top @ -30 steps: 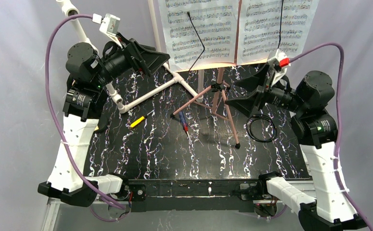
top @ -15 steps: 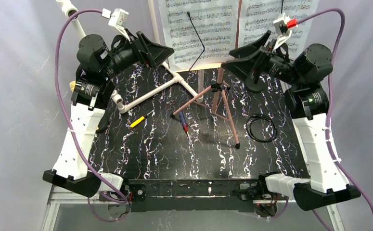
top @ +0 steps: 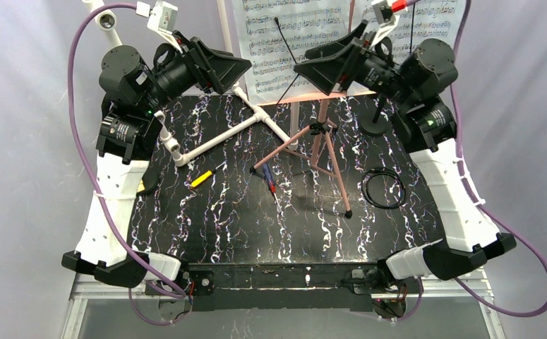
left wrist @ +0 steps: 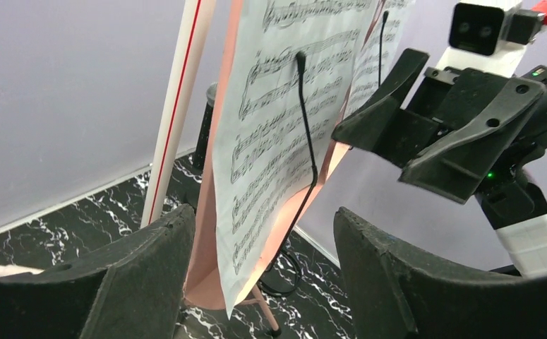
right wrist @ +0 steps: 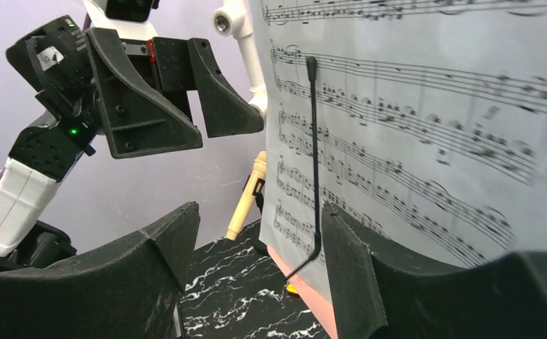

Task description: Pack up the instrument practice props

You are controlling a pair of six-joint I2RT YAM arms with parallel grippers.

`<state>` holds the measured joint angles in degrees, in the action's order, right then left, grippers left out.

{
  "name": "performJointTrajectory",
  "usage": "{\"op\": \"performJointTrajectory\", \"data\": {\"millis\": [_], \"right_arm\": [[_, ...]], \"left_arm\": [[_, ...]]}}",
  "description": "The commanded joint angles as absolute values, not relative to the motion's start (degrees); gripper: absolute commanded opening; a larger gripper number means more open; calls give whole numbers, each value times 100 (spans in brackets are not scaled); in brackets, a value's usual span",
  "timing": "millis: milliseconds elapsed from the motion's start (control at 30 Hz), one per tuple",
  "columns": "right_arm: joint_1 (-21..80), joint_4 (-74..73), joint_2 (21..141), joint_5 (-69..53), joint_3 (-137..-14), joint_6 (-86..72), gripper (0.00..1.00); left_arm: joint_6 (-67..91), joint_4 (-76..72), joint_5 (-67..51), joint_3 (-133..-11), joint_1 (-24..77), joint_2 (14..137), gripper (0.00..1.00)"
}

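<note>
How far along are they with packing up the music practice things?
Nothing looks packed yet. The sheet-music pages are on the pink board, upright on its tripod legs. The left gripper and right gripper are open near the pages, holding nothing. The yellow microphone and a mic pole are left too.

The left arm (top: 115, 183) is standing tall along the frame's left side, its left gripper (top: 238, 73) pointing right at upper left, jaws spread wide. The right arm (top: 454, 191) is mirroring it, right gripper (top: 311, 68) pointing left, jaws equally parted.
</note>
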<state>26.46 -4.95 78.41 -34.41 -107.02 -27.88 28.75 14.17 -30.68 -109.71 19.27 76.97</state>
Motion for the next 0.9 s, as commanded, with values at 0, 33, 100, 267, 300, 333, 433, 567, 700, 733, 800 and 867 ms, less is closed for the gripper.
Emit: {"op": "performJointTrajectory", "data": {"millis": [0,33,100,267,300,333,433,567,700,733,800,867], "right_arm": [[3016,-623,8015,-2795,-11169,-2427,71],[3080,-692,8049,-2704,-11205,-2328,70],[3131,-792,8096,-2570,-11267,-2204,70],[3190,-910,8159,-2309,-11326,-2017,68],[3195,-937,8190,-2282,-11355,-1980,68],[3203,-972,8222,-2277,-11389,-1952,67],[3236,-998,8348,-2347,-11489,-1938,65],[3361,-935,8473,-2391,-11509,-1947,59],[3433,-884,8557,-2415,-11559,-1955,52],[3437,-887,8574,-2411,-11570,-1957,51],[3448,-880,8591,-2409,-11568,-1960,46],[3451,-878,8603,-2400,-11566,-1953,42]], "left_arm": [[2830,1386,-3084,-11318,1951,7795,69],[2811,1395,-3058,-11349,1951,7839,68],[2796,1405,-3018,-11395,1951,7892,68],[2791,1406,-2973,-11481,1954,8045,66],[2794,1404,-2975,-11492,1953,8070,66],[2792,1405,-2971,-11490,1956,8088,66],[2787,1400,-2969,-11500,1951,8127,65],[2786,1377,-3035,-11472,1953,8117,64],[2796,1282,-3050,-11402,1956,8064,62],[2796,1273,-3056,-11397,1957,8067,61],[2796,1262,-3093,-11405,1958,8077,60],[2787,1265,-3102,-11408,1952,8077,59]]}}
